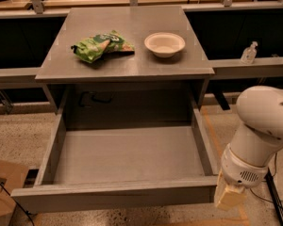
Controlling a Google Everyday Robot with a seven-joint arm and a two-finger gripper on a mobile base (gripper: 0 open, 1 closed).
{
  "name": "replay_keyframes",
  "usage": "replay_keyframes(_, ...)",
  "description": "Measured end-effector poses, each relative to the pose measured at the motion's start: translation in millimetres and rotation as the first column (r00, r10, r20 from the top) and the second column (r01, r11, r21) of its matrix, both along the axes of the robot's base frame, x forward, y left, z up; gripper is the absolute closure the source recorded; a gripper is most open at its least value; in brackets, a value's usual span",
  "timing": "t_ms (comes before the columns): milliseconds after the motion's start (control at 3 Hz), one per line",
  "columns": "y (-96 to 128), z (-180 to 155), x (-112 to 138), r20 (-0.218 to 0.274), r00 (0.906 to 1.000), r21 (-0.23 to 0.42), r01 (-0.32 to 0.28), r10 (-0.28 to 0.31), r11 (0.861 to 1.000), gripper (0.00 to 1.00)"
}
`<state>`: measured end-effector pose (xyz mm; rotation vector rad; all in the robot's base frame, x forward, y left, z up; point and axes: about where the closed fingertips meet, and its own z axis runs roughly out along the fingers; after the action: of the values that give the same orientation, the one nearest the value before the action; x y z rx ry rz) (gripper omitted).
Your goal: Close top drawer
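Observation:
The top drawer (127,154) is a wide, deep matte-grey drawer, pulled far out of the grey cabinet toward me. Its inside is empty and its plain flat front panel (113,195) runs along the bottom of the view. My white arm (257,140) comes down at the right of the drawer. The gripper (228,197) is a pale yellow piece at the arm's lower end, right beside the right end of the front panel. Whether it touches the panel does not show.
The cabinet top (127,46) holds a green snack bag (99,45) and a white bowl (164,44). A cardboard box (2,187) stands at the lower left on the speckled floor. Dark benches flank the cabinet, with a small bottle (249,53) on the right one.

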<state>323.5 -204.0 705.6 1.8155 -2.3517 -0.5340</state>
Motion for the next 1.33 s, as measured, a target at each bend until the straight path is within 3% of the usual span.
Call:
replay_keyframes(333,15,-42,-23,-0.083,0.9965,0.006,-0.011,0.011,1.000,1.00)
replay_keyframes(667,25,-64,-19,-0.004,1.0000,-0.001,0.002,-0.002,1.000,1.00)
replay_keyframes(1000,36,-70,2,0.082,0.9966,0.021,-0.008,0.006,1.000,1.00)
replay_keyframes(1333,36,-70,2,0.082,0.9966,0.021,-0.008,0.006,1.000,1.00)
